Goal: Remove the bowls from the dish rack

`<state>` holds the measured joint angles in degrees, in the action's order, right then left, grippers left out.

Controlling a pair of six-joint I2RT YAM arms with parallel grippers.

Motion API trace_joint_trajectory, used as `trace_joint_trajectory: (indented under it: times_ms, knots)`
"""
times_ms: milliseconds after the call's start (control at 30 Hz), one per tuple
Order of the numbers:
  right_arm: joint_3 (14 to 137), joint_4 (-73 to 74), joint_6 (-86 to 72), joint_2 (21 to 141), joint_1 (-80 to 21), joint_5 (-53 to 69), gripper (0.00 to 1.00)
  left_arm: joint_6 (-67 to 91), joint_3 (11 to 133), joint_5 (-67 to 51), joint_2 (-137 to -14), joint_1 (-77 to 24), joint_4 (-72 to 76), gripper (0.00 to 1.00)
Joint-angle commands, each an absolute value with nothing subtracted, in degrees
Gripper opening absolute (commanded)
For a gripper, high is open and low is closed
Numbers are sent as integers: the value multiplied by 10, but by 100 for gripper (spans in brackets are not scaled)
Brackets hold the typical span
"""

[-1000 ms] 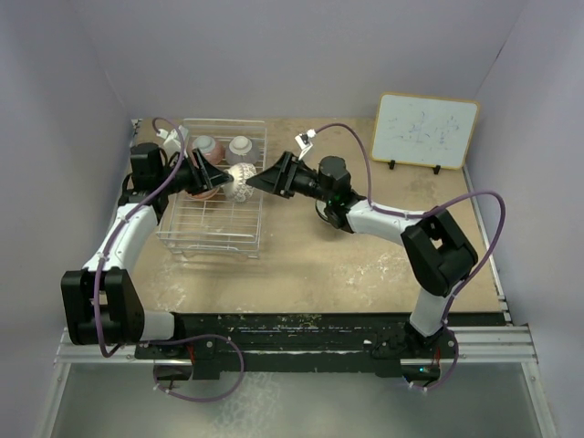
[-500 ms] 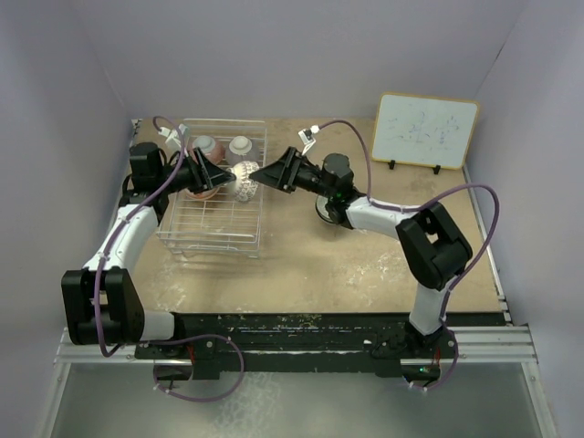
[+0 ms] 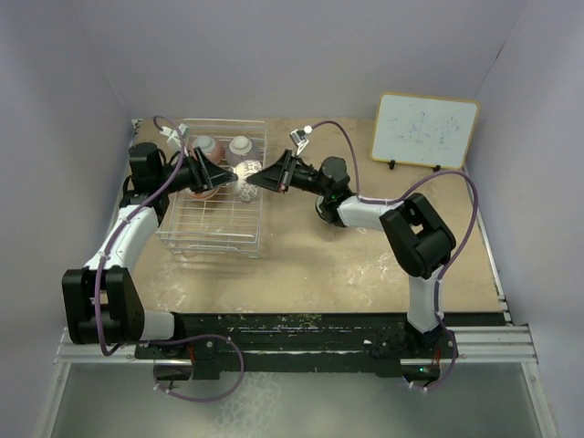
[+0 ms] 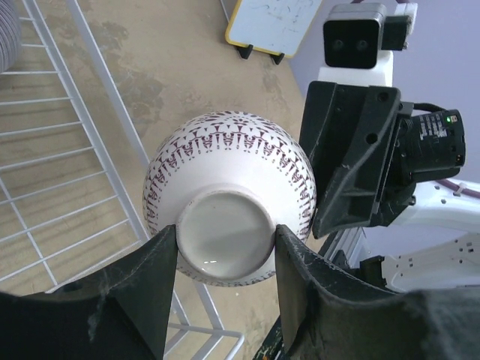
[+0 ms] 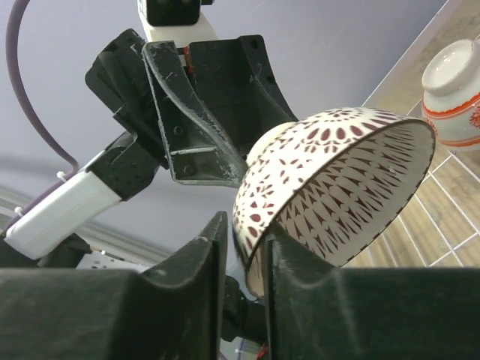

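- The bowl (image 3: 246, 171) (white, with a dark purple pattern) hangs in the air over the right edge of the rack (image 3: 212, 230). It sits between the two arms and touches nothing but fingers.
- The left fingers (image 4: 150, 289) are closed on the foot ring, one on each side of it. Holding the bowl by the foot leaves the whole wall and rim free for the other arm.
- The right fingers (image 5: 191, 289) are narrowed to a slit and pinch the rim wall, one finger inside the bowl and one outside. How hard they press cannot be told.
- With both arms on one bowl, this reads as a mid-air handover. The rack lies on the left arm's side and the bare surface (image 3: 365, 265) on the right arm's, so passing it across looks like the sensible route.
- The bowl lies on its side, its foot pointing at the left arm and its mouth opening toward the right arm.
- Its foot-to-mouth axis runs roughly level, along the line between the two wrists (being round, it has no longer side across that line).
- More bowls wait in the rack. A pink bowl (image 3: 206, 146) and a grey bowl (image 3: 241, 145) sit at the far end with their foot rings up. A red-orange bowl (image 5: 454, 86) rests upside down below the left gripper.
- Judged from this, the unloading is under way, with several bowls left to move.
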<state>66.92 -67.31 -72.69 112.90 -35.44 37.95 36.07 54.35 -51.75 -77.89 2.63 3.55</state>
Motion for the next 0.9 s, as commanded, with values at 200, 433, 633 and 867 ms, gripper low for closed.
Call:
trace_joint_trajectory:
  times_ms: [200,433,633,867]
  knots:
    - [682,-756,-755,1122,-353,405,0,368,542,-541,-771,32,90,0]
    - [679,-744,-745,1100,-351,418,0,353,541,-517,-760,32,72,53]
    - [649,-658,-690,1033,-318,425,0,340,535,-491,-743,32,61,89]
    - [679,-242,-453,930,-256,380,0,255,552,-390,-722,30,-33,96]
